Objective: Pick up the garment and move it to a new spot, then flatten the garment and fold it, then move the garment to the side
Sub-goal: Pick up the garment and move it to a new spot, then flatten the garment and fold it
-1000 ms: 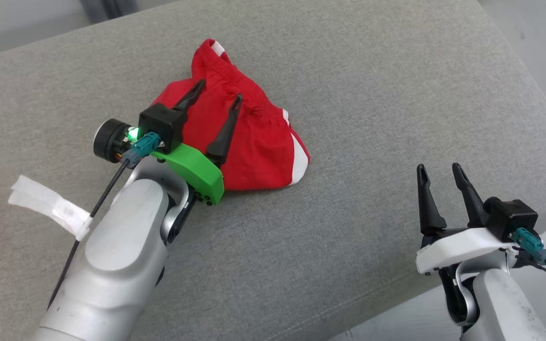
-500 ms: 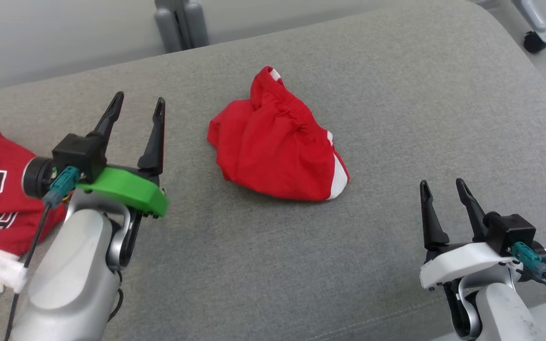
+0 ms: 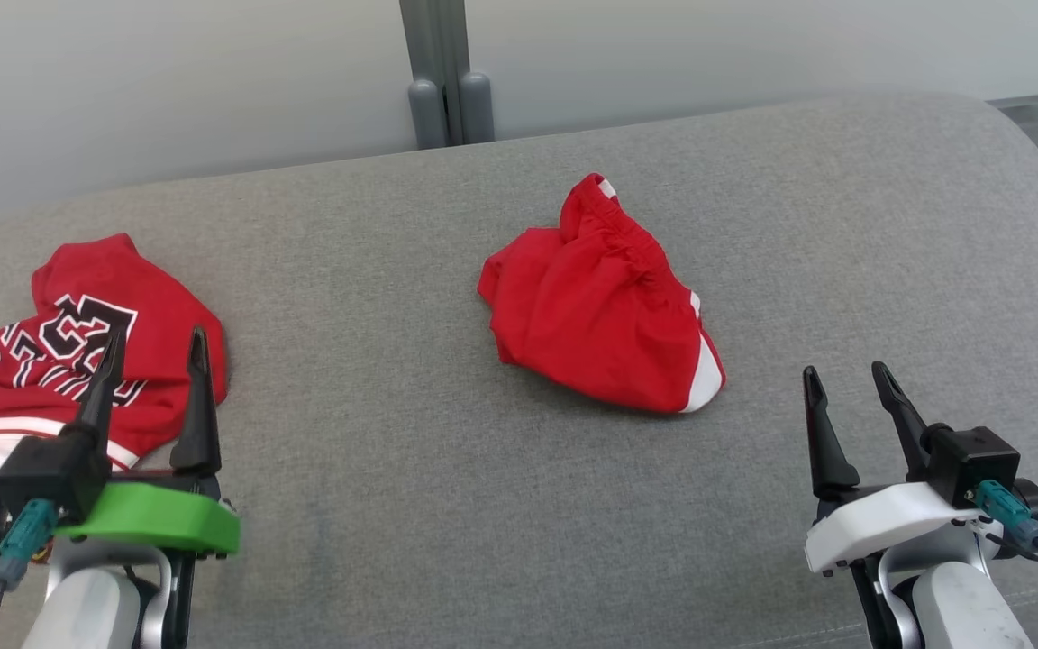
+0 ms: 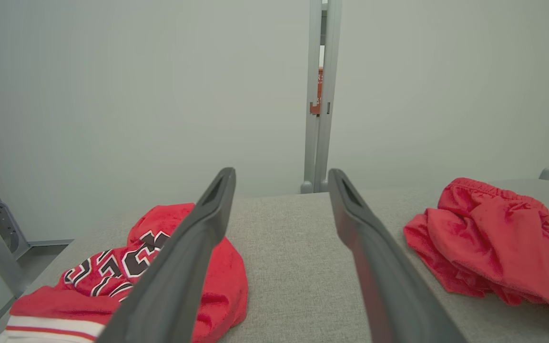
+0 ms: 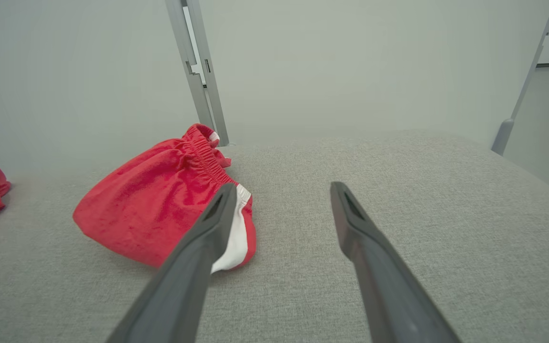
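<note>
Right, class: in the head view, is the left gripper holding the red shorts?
No, the left gripper stands open and empty, well apart from the red shorts lying on the cushion.

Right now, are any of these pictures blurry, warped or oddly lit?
Head view: soft even light, the red shorts sharp, a faint shadow under them. Left wrist view: the left pincer looms large and soft-edged near the lens. Right wrist view: the grey post leans, likely lens distortion.
</note>
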`<state>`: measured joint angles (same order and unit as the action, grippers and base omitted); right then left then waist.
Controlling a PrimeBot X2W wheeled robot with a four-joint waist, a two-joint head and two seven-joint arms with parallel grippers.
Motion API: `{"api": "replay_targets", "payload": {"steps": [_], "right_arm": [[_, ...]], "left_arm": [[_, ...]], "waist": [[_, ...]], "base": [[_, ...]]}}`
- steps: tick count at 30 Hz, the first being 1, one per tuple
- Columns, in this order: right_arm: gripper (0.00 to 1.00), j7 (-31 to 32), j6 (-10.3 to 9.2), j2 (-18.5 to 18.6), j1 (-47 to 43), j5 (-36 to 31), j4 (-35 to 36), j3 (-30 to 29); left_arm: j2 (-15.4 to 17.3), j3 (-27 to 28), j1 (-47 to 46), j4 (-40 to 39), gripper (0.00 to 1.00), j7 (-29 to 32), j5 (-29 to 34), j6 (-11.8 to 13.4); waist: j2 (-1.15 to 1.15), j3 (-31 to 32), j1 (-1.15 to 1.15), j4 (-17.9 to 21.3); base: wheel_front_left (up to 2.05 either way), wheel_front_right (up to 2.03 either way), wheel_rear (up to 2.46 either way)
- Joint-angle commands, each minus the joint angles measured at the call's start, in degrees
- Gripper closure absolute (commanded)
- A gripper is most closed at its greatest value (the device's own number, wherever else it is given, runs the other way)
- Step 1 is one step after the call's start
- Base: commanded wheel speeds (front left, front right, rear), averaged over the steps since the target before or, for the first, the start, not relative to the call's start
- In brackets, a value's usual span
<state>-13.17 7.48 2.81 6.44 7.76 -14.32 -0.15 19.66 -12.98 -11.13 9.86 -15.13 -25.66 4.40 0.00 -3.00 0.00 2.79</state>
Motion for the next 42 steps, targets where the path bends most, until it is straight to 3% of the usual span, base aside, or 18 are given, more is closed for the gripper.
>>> {"api": "replay_targets", "payload": {"steps": [1,16,42], "right_arm": [[0.0,0.3,0.02,0.1,-0.9,-0.4,0.5,-0.2],[0.0,3.0,0.02,0.2,-3.7,-0.5,3.0,-0.1],[0.0,4.4,0.02,0.1,-5.4,0.1,3.6,-0.2]], "left_arm": [[0.4,0.8,2.2,-1.0,0.0,0.0,-0.4,0.4],[-1.5,2.1,14.0,-6.9,0.0,0.0,1.1,2.5],[-1.5,1.8,13.5,-4.6,0.0,0.8,0.9,0.2]], "waist": [[0.0,1.2,0.0,-1.4],[0.0,3.2,0.0,-3.1],[0.0,3.7,0.0,-3.3]], "base": [[0.0,0.0,0.0],[0.0,0.0,0.0],[0.0,0.0,0.0]]}}
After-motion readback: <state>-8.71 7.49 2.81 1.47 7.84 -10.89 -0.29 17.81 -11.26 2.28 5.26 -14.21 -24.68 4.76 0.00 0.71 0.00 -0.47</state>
